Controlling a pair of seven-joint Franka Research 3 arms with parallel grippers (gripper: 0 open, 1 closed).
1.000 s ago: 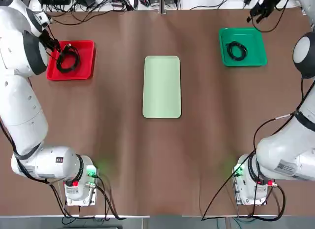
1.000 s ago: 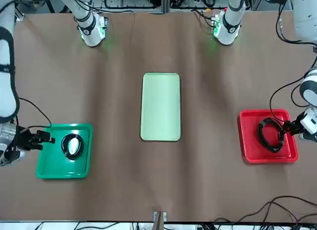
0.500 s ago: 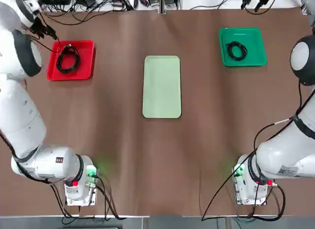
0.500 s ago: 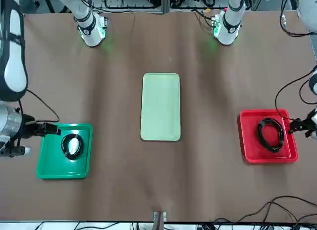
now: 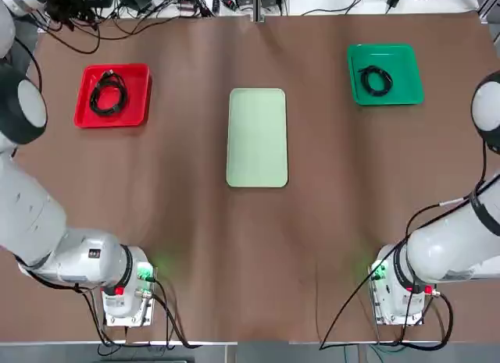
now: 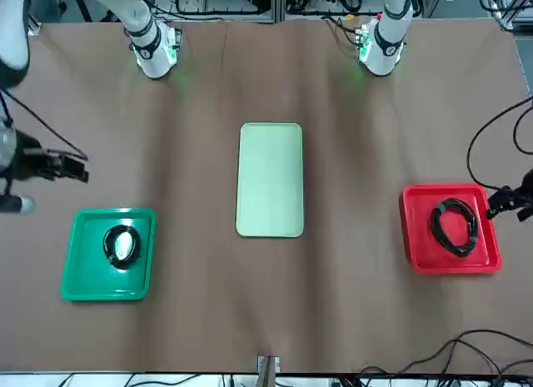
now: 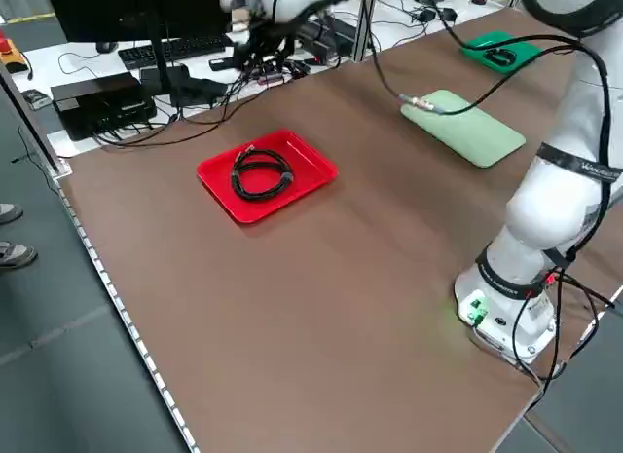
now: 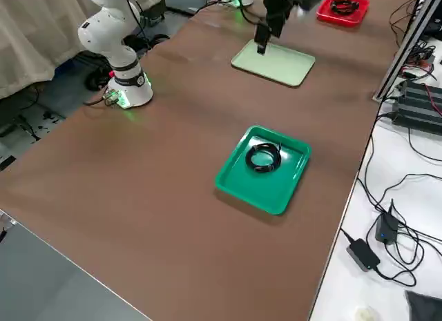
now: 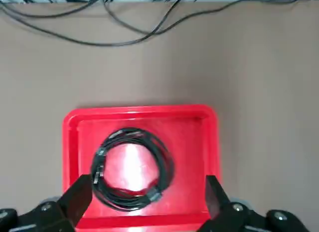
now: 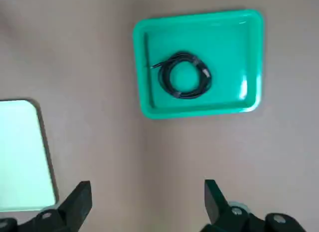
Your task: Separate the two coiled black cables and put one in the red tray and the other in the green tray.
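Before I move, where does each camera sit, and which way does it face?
Top: overhead, down at the table; both arms.
Front: across the table, toward the robot; both arms.
Left side: raised, diagonally over the red tray; parts of the robot.
Right side: raised, diagonally over the green tray; parts of the robot.
Left wrist: toward the red tray; open left hand.
Right wrist: toward the green tray; open right hand.
Shared, top and front: both coil-holding trays.
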